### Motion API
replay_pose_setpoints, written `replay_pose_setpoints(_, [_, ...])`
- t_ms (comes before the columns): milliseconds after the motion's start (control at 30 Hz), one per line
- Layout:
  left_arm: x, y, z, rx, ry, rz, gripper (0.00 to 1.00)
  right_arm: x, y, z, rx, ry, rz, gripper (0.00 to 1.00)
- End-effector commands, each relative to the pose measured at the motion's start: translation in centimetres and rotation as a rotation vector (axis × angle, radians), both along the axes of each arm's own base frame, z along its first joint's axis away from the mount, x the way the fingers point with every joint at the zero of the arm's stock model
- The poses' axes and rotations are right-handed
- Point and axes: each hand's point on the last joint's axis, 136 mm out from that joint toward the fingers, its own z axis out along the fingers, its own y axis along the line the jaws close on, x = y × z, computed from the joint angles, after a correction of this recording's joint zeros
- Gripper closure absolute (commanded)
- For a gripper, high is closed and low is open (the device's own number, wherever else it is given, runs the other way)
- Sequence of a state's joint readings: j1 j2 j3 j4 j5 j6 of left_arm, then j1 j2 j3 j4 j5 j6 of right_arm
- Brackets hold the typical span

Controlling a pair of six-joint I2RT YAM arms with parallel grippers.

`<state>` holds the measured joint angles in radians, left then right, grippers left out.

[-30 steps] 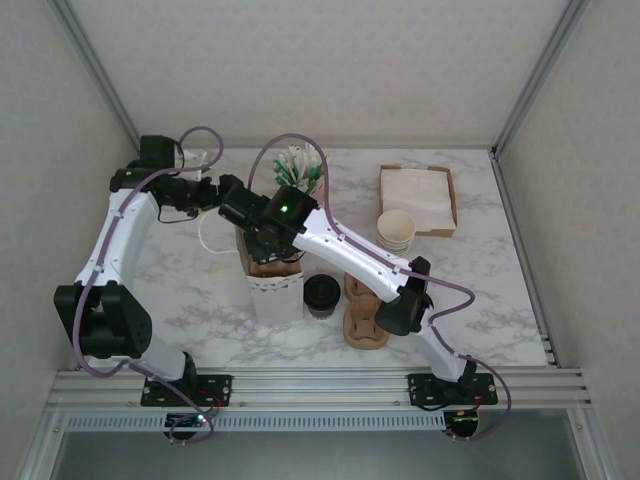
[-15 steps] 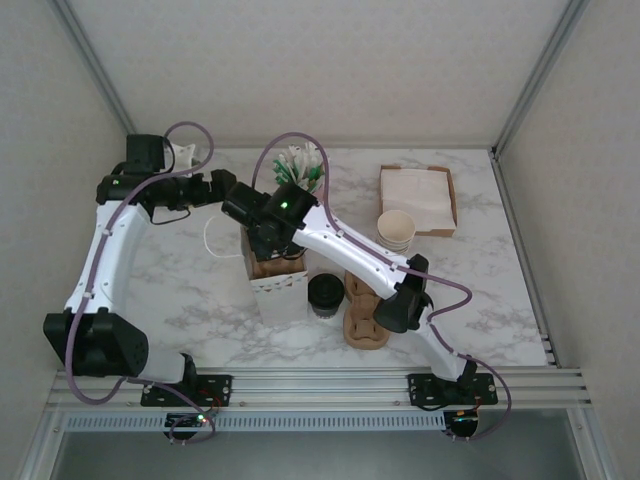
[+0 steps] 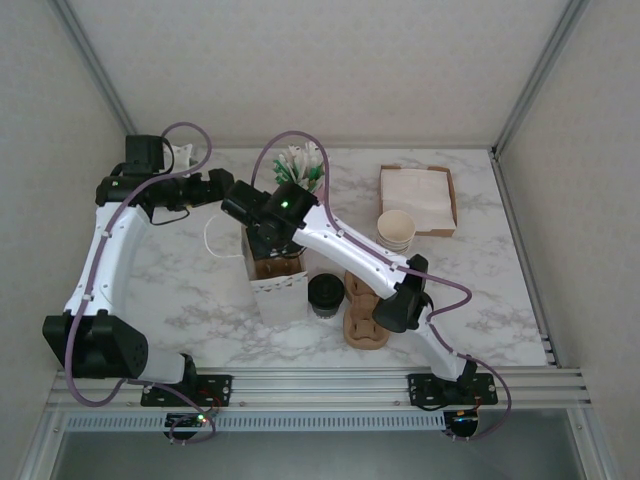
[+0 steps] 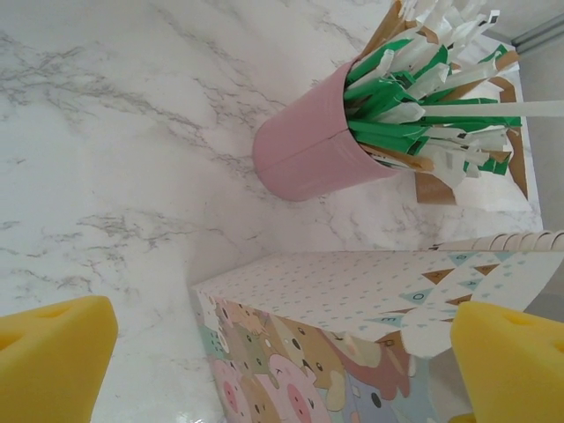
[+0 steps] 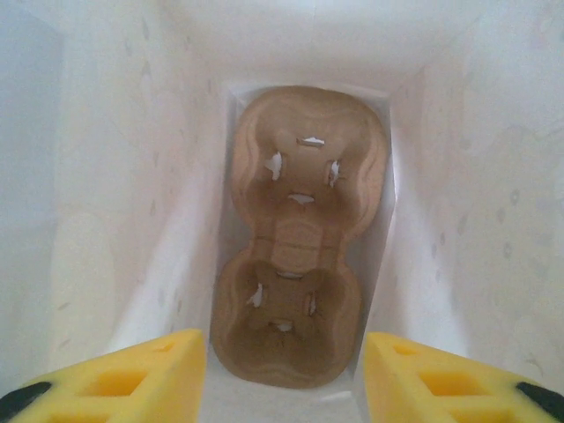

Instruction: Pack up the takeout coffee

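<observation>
L jaws wide, empty, near bag (image 4: 352, 300) | R jaws apart, empty, over carrier (image 5: 300, 238) inside bag | takeout coffee (image 3: 324, 293) upright on counter (image 3: 480, 290), frame centre, just right of bag

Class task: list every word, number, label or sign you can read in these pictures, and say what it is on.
None can be read.
The paper bag carries only cartoon animals and triangles, no letters.
Any print on the wrapped sticks in the pink cup is too small to tell.
</observation>
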<state>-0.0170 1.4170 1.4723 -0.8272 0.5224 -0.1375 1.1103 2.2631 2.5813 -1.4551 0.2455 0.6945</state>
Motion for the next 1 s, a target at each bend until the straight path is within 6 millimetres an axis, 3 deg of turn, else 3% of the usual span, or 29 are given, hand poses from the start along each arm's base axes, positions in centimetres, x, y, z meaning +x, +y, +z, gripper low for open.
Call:
replay_pose_setpoints(0, [-0.4, 0.7, 1.2, 0.025, -0.039, 0.053, 0.06, 1.1, 0.1, 2.7, 0.054, -0.077, 0.003, 0.49])
replay_pose_setpoints(200, [-1.8, 2.8, 2.4, 0.044, -0.042, 0.218, 0.08, 1.2, 0.3, 6.4, 0.150, -0.147, 0.025, 0.45])
replay_pose_setpoints(333, [-3.7, 3.7, 3.5, 0.022, -0.052, 0.311, 0.08, 1.1, 0.2, 7.6, 0.170, -0.171, 0.038, 0.45])
replay_pose_setpoints(700, [-9.7, 3.9, 5.1, -0.070, -0.063, 0.392, 0.10, 0.7, -1.1, 8.6, 0.132, -0.216, 0.022, 0.50])
replay_pose_setpoints(967, [-11.9, 2.2, 4.5, -0.155, -0.047, 0.352, 0.09, 0.1, -1.6, 8.7, 0.112, -0.232, 0.019, 0.50])
